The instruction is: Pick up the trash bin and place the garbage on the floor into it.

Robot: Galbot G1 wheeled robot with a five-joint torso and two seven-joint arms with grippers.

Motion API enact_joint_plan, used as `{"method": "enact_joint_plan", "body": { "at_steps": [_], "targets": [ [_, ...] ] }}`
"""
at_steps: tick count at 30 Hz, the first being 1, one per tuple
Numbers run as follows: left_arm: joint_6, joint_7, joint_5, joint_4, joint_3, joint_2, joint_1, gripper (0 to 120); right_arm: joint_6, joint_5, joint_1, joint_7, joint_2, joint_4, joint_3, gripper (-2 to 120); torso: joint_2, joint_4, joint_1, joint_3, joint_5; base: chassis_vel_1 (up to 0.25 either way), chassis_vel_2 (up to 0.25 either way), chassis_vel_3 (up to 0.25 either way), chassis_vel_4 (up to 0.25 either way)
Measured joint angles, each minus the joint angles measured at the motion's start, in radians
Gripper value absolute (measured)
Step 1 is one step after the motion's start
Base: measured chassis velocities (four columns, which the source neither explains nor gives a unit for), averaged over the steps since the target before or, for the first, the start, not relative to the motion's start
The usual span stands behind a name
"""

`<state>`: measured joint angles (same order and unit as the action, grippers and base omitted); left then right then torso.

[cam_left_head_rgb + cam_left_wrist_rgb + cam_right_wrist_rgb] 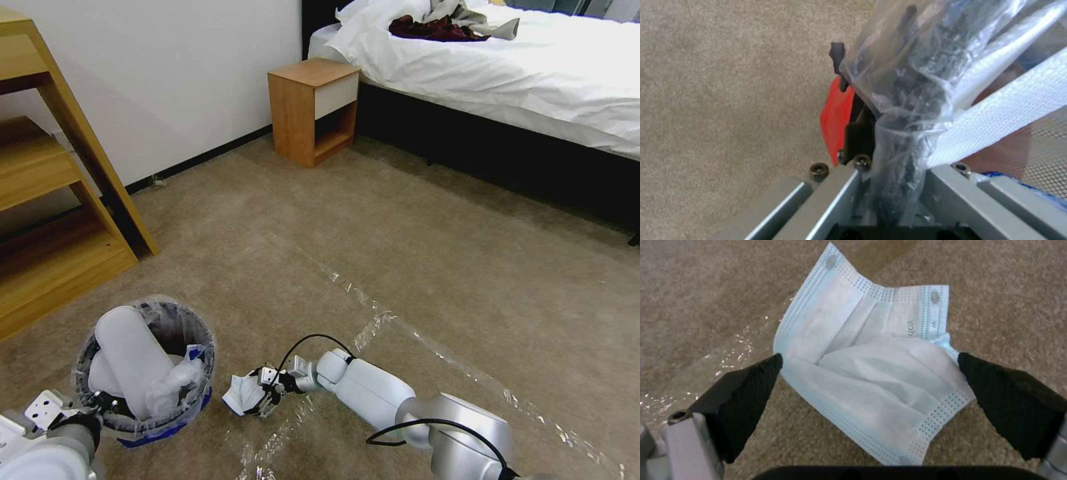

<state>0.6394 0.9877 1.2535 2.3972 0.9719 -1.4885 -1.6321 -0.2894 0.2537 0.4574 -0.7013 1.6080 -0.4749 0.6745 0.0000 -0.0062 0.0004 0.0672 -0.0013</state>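
The trash bin (150, 360) hangs at my lower left, its clear bag crinkled over the rim, with a white slipper (133, 360) standing up inside. My left gripper (100, 403) is shut on the near rim; in the left wrist view the left gripper (880, 110) pinches the bagged rim, with a small red piece beside it. A pale blue face mask (241, 395), the garbage at hand, lies crumpled on the floor (400, 253). My right gripper (267, 393) is down at it. The right gripper (869, 361) is open, its fingers on either side of the mask (862, 323).
A wooden shelf unit (47, 200) stands at the left against the wall. A small nightstand (313, 110) and a white bed (533, 67) with clothes on it are at the back. Shiny tape lines (373, 320) cross the carpet, which stretches open ahead.
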Motion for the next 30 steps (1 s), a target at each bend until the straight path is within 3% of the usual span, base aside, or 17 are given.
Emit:
{"method": "enact_joint_plan", "body": {
  "at_steps": [30],
  "targets": [
    [-0.003, -0.004, -0.014, 0.001, -0.008, -0.004, -0.002, 0, 0.015, 0.013, 0.02, -0.006, 0.0, 0.012, -0.005, 100, 0.0, 0.0, 0.0, 0.0, 0.0, 0.0, 0.0, 0.0, 0.0]
  ]
}}
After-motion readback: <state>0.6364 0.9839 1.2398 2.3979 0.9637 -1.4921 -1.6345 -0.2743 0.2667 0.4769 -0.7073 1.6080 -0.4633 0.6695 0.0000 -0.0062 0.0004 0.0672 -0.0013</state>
